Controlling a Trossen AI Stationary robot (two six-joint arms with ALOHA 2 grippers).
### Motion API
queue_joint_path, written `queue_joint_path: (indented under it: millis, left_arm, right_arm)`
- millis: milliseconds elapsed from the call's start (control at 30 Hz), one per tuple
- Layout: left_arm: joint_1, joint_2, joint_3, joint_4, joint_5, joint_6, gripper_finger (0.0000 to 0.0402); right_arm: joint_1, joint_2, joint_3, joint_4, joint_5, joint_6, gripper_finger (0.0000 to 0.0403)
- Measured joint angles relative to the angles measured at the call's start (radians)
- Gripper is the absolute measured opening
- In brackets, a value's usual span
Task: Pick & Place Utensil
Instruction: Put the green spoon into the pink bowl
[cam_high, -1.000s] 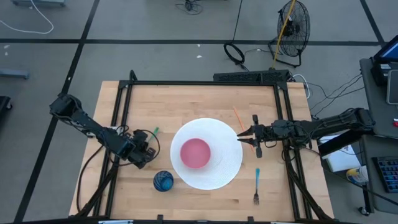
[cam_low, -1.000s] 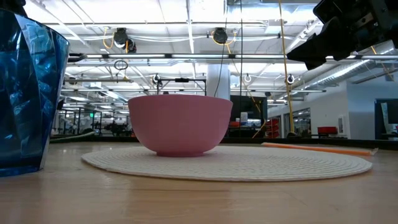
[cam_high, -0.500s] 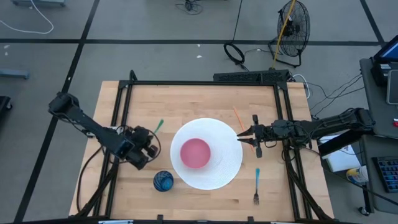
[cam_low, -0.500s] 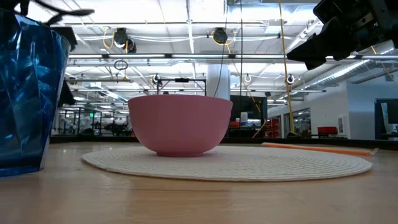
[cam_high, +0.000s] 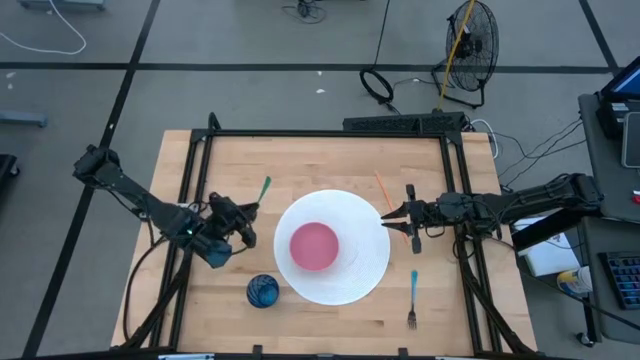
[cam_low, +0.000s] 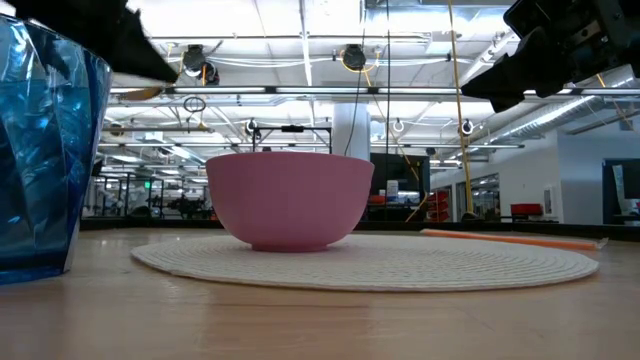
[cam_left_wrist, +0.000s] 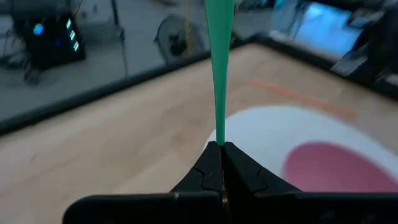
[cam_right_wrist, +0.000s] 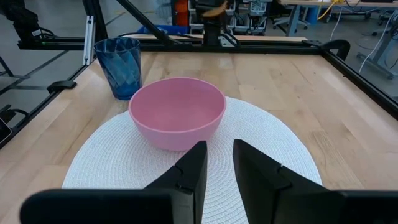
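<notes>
A green utensil (cam_high: 263, 190) with a thin handle sticks out from my left gripper (cam_high: 249, 212), which is shut on it left of the white round placemat (cam_high: 365, 270); its far end runs out of the left wrist view. A pink bowl (cam_high: 314, 246) stands on the placemat, and a blue cup (cam_high: 263, 291) stands on the table near the front edge. My right gripper (cam_high: 385, 218) is open and hovers at the placemat's right rim, pointing at the bowl (cam_right_wrist: 177, 112). A blue-handled fork (cam_high: 413, 297) lies on the table to the right. My left gripper pinches the green utensil's handle (cam_left_wrist: 219, 134) between its two shut fingers (cam_left_wrist: 239, 167). The fingers lie along the utensil, and the rest of it (cam_left_wrist: 219, 62) sticks straight out past the fingertips. It is lifted clear of the table.
An orange stick (cam_high: 384, 189) lies at the placemat's far right rim, and runs on under the right gripper. A black frame (cam_high: 325, 133) runs along the table's edges. Bare wood (cam_high: 300, 165) lies beyond the placemat.
My left gripper has risen and moved toward the table's far edge and somewhat right, toward the placemat, keeping hold of the green utensil. The utensil has gone with it, and in the low view the gripper now shows high above the blue cup.
</notes>
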Motion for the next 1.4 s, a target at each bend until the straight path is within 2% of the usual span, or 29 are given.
queue_joint_path:
  millis: [100,233,433,633,767,900,1033,1133,1233,1400]
  left_arm:
    - [0.013,0.016,0.000,0.186,-0.023,0.170,0.0000]
    - [0.049,0.045,0.001,0.405,0.010,0.374,0.0000]
    - [0.131,0.118,0.001,0.659,0.138,0.581,0.0000]
    - [0.222,0.230,0.001,0.916,0.308,0.703,0.0000]
    - [0.278,0.322,0.001,1.068,0.433,0.724,0.0000]
    - [0.316,0.408,0.001,1.178,0.482,0.702,0.0000]
    - [0.331,0.473,0.001,1.228,0.470,0.620,0.0000]
    - [0.326,0.512,0.001,1.260,0.424,0.557,0.0000]
    - [0.313,0.540,0.000,1.264,0.373,0.486,0.0000]
    - [0.291,0.571,0.000,1.272,0.348,0.418,0.0000]
  right_arm:
    - [0.000,0.000,0.000,0.000,0.000,0.000,0.0075]
    - [0.000,0.000,0.000,0.000,0.000,0.000,0.0075]
    - [0.000,0.000,0.000,0.000,0.000,0.000,0.0075]
    - [0.000,0.000,0.000,0.000,-0.001,0.000,0.0075]
    - [0.000,0.000,0.000,0.000,-0.002,0.011,0.0075]
    - [0.000,0.000,0.000,0.000,-0.002,0.011,0.0075]
    - [0.000,0.000,0.000,0.000,-0.002,0.011,0.0075]
    - [0.000,0.000,0.000,0.000,-0.002,0.011,0.0075]
    - [0.000,0.000,0.000,0.000,-0.002,0.011,0.0075]
    - [0.000,0.000,0.000,0.000,-0.002,0.009,0.0075]
